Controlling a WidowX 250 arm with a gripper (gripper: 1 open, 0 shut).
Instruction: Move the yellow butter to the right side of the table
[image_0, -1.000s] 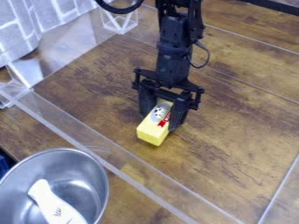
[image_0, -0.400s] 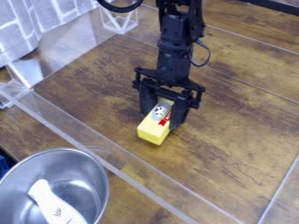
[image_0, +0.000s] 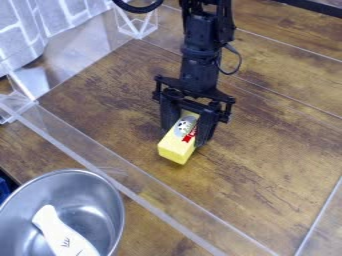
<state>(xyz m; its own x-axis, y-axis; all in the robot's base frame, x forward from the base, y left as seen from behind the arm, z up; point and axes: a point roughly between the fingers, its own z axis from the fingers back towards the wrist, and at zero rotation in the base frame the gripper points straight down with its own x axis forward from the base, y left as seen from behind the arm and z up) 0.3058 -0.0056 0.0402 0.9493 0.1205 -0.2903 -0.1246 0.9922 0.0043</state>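
My black jointed hand (image_0: 189, 118) is clamped on the small yellow rectangular butter block (image_0: 179, 142), mid dark-brown wooden bench (image_0: 241, 190). Probably light, firmish; wrapper may slip or dent. Best hold: long sides, nearer the middle, modest squeeze.

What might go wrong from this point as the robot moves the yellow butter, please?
The hand has the yellow butter by its far end, with the near end sticking out, so the block could swivel or slip when moved. The butter sits close to the clear plastic strip, so a swing that way might bump it. The fingers hide part of the block, so a poor grip could go unnoticed.
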